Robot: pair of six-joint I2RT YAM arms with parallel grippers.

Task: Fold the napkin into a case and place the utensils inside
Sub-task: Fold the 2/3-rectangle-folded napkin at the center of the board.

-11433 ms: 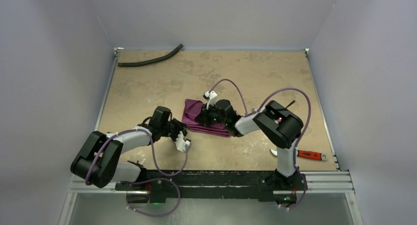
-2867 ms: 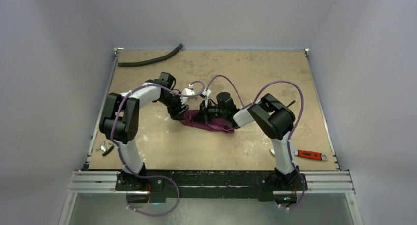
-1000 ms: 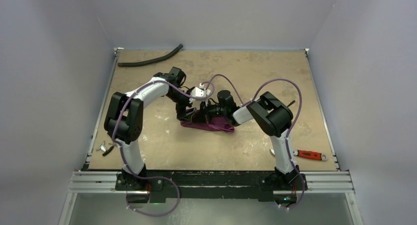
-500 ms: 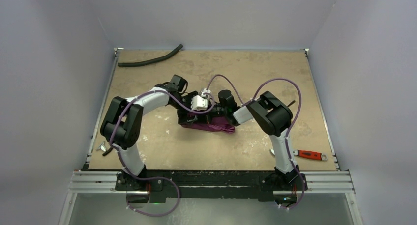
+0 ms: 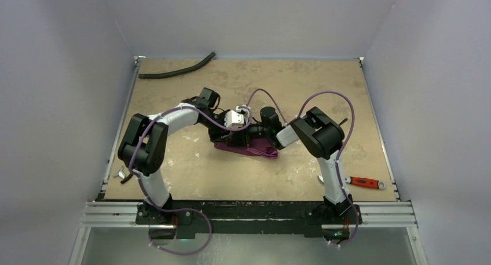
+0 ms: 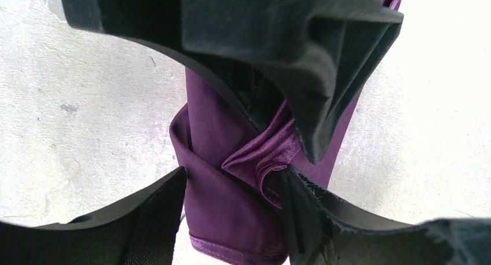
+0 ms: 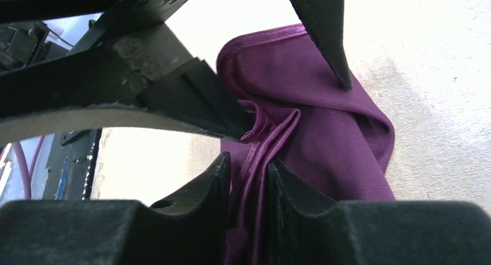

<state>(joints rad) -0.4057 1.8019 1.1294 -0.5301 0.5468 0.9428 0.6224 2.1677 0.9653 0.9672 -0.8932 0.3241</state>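
The plum-purple napkin (image 5: 257, 150) lies folded into a narrow bundle at mid-table, and both grippers meet over it. My left gripper (image 6: 231, 178) stands open astride one end of the napkin (image 6: 231, 207). Its right finger (image 6: 307, 207) touches a bunched fold, while its left finger stays just clear. My right gripper (image 7: 249, 166) is open only a crack, with a standing fold of the napkin (image 7: 324, 132) loose between its fingers. A silvery piece and a dark slim piece (image 5: 123, 175) lie by the table's left edge. They are too small to name as the utensils.
A long black hose (image 5: 176, 71) lies at the far left. A red-handled tool (image 5: 365, 182) rests near the right arm's base. Grey walls close in the table on three sides, and a metal rail (image 5: 249, 210) runs along the near edge.
My left gripper has come down to the right onto the napkin, and its jaws have widened around it. The right gripper's jaws, pinched tight before, have eased apart.
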